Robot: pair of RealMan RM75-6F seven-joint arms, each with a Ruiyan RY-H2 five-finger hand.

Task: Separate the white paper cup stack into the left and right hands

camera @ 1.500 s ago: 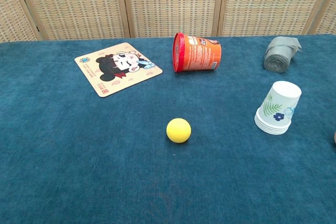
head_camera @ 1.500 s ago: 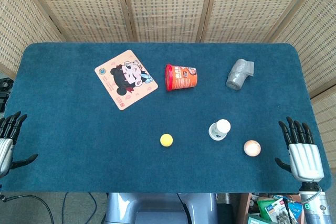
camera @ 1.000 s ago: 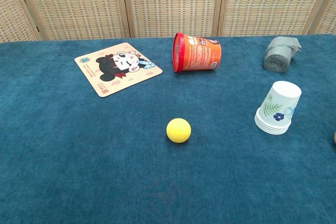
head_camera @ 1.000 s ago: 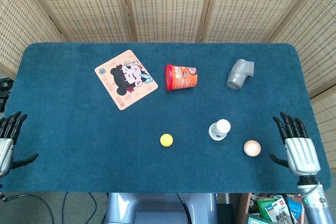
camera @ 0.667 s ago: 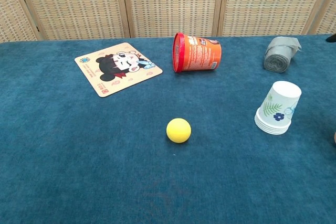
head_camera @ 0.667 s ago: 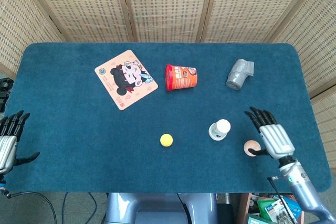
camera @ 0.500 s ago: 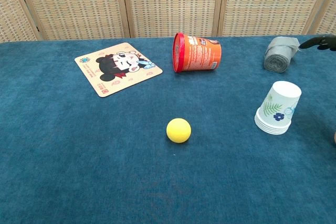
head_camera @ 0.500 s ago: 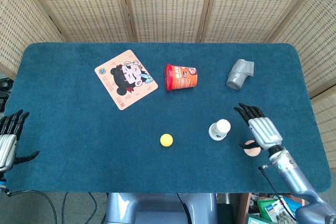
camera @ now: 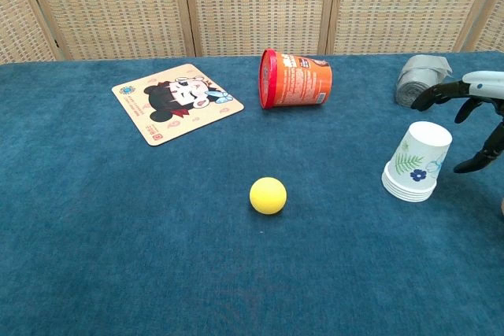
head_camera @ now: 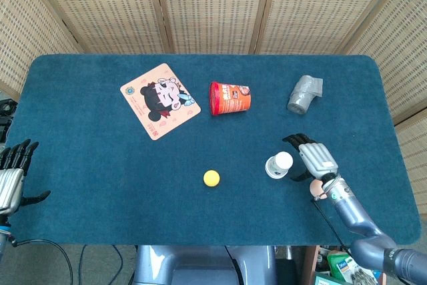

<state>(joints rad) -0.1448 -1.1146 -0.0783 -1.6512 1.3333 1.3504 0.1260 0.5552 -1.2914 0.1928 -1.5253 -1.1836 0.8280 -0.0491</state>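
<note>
No text could be read in either view. The orange tub (camera: pixel 295 79) carried small white print on its side, too blurred to read, and the cartoon mat (camera: pixel 177 101) to its left had small red print, too small to read.

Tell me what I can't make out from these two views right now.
- Left hand: head view only, cut by the left edge.
- Peach ball: mostly behind the right hand; chest view cuts it at the right edge.
- Paper cup stack: cup count unclear, rims too small.
</note>
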